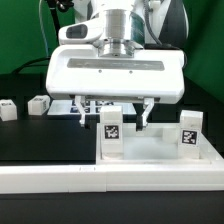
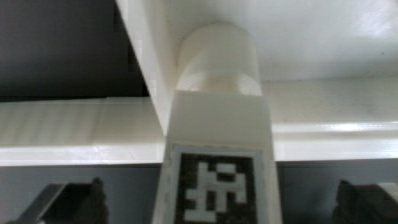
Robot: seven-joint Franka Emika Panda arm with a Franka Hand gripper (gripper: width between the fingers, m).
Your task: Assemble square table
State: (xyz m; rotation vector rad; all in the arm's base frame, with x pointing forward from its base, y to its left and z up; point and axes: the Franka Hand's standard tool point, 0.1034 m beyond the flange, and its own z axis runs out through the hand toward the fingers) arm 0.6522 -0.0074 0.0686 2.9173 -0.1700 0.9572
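The square table's white top [image 1: 158, 152] lies flat at the front of the exterior view, right of the middle. Two tagged white legs stand upright on it, one [image 1: 112, 130] at its left corner and one [image 1: 190, 133] at its right. My gripper [image 1: 116, 112] hangs open over the left leg, a dark finger on each side and clear of it. In the wrist view that leg [image 2: 217, 110] runs up the middle between my fingers [image 2: 71, 204], with my gripper [image 2: 217, 206] open around its tagged end. The pale band behind is the long white wall.
A long white L-shaped wall [image 1: 80, 182] runs along the front, against the table top. Two loose white legs [image 1: 8, 108] [image 1: 38, 103] lie on the black mat at the exterior view's left. A green backdrop stands behind.
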